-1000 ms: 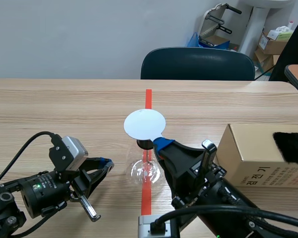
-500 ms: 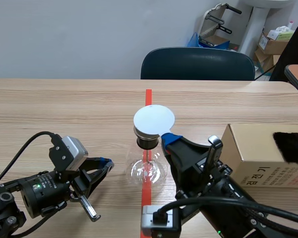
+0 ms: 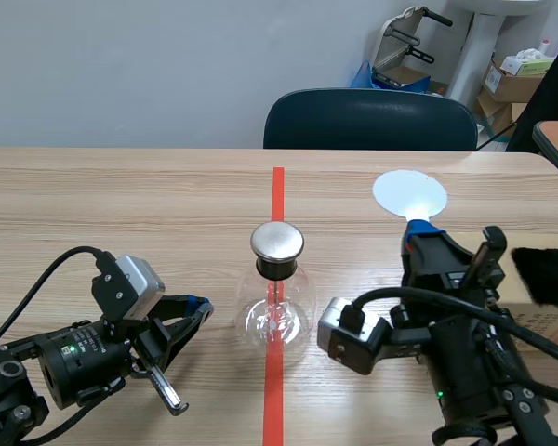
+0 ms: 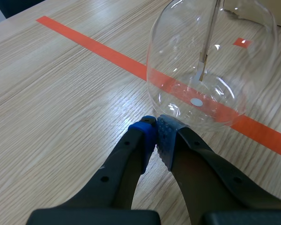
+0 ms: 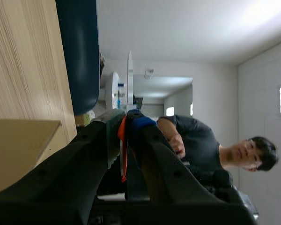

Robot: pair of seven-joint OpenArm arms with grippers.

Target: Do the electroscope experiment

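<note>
My right tool point(image 3: 418, 232) is pinched shut on the white disc point(image 3: 408, 193), up and well off to the right of the electroscope's metal cap point(image 3: 277, 242), so I'd guess a leftward move comes next. The left tool point(image 4: 155, 129) is closed on nothing, just beside the glass flask point(image 4: 210, 65) on the table point(image 3: 121, 204).

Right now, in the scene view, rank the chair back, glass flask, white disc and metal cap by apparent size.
1. chair back
2. glass flask
3. white disc
4. metal cap
The disc is held off the table, its distance unclear, so its lead over the cap is unsure.
</note>
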